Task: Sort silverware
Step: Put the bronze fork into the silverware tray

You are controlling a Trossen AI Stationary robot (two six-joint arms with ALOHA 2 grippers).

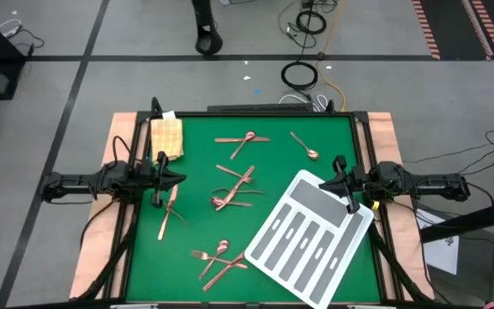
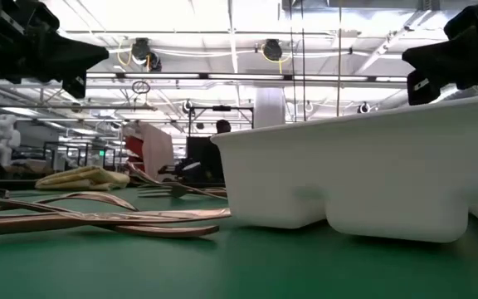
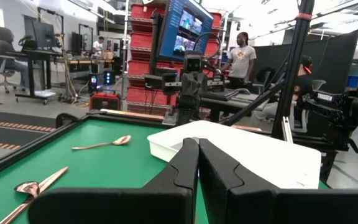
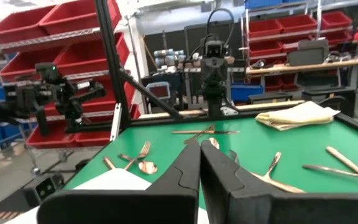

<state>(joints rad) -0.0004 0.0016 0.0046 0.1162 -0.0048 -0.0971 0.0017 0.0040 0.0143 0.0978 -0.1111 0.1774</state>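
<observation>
My left gripper (image 1: 178,179) and right gripper (image 1: 322,183) hover pinched shut, empty; thin rose-gold silverware (image 1: 232,190) lies scattered, unsorted. The white-and-grey divided tray (image 1: 307,236) sits askew, presumably awaiting pieces.

Copper silverware (image 1: 234,184) lies scattered flat in loose, partly crossed clusters on green.
</observation>
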